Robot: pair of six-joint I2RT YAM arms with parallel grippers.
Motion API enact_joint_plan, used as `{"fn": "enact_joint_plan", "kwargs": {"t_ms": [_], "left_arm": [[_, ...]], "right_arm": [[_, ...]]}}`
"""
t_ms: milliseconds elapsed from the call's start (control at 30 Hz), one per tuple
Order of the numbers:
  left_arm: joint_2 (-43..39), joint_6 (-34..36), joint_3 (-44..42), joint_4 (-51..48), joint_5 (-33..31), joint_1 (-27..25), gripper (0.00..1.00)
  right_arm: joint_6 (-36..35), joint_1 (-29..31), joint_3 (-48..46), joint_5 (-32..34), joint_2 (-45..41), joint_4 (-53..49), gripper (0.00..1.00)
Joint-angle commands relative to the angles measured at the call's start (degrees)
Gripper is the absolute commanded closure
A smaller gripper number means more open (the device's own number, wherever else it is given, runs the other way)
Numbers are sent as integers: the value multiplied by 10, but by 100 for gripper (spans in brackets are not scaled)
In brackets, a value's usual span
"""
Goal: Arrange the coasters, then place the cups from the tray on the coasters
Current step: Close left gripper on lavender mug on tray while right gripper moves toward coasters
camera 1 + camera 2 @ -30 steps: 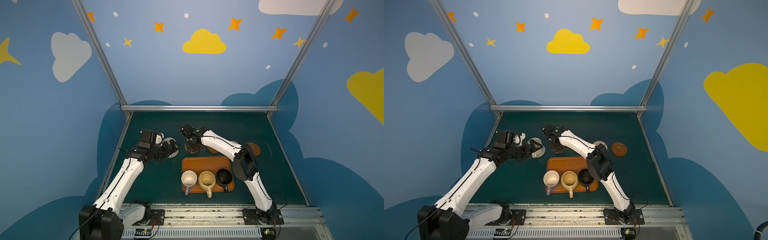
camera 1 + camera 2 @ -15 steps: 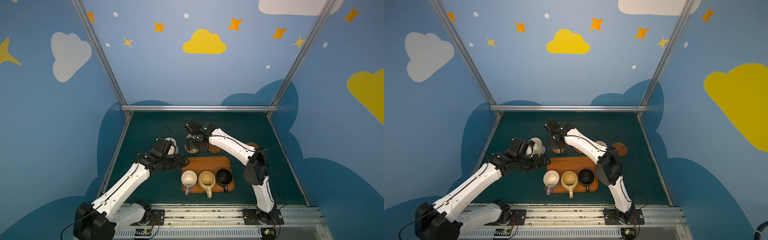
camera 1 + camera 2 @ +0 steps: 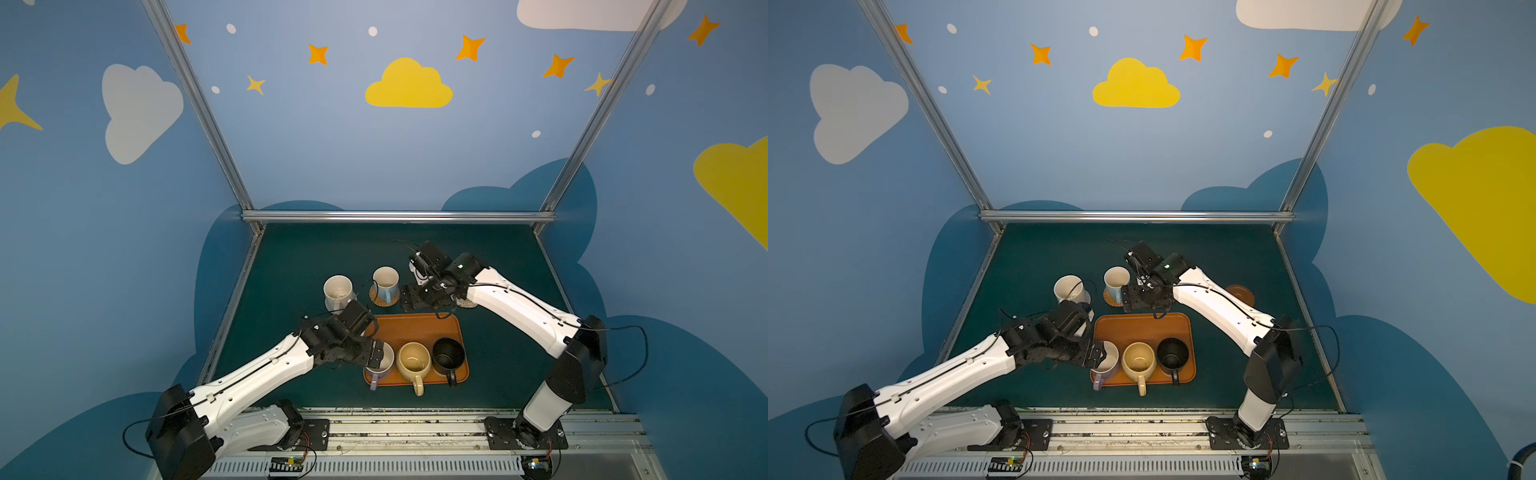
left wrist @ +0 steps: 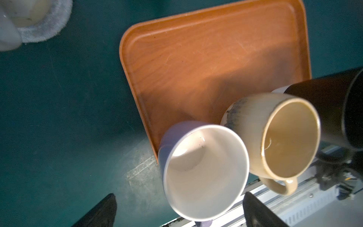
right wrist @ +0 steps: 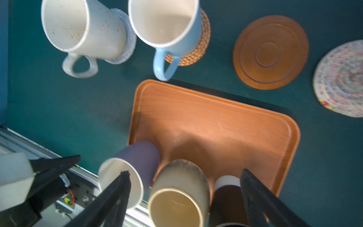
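- Left gripper [image 3: 376, 353] has swung from the speckled white mug [image 3: 337, 289] to the tray [image 3: 409, 332] — jaws wide about the lavender mug [image 3: 380, 361], gripping nothing.
- Right gripper [image 5: 186, 196], drawn back from the light blue mug [image 3: 385, 280] on its rattan coaster [image 3: 384, 300], gapes empty.
- Yellow-beige mug [image 3: 413, 359] and black mug [image 3: 448, 353] share the tray.
- Wrist views reveal the grey-white woven coaster [image 5: 127, 45] under the speckled mug.
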Motion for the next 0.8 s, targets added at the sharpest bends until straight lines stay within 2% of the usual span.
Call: {"fn": "enact_joint_plan", "kwargs": {"t_ms": [0,233,400,567,667,767], "left_arm": [[10,13,-2,-36,-48,-30,1],[18,12,-23,-7,-70,-109,1],[23,18,-32,12,-87,-132,3],[37,3,-26,-9,-105,-131,19],[41,1,-25,-17,-104,-131,35],[49,2,-23,-17,-100,-131,35]], "right_arm": [[-22,-14,-29,-17,-49,3,13],[-25,-25,-130,-97,-119,82,11],[-40,-25,-140,-82,-141,60,11],[-42,-25,-153,-72,-161,51,11],[-39,-25,-163,-72,-173,52,11],[-39,-25,-171,-72,-180,54,11]]}}
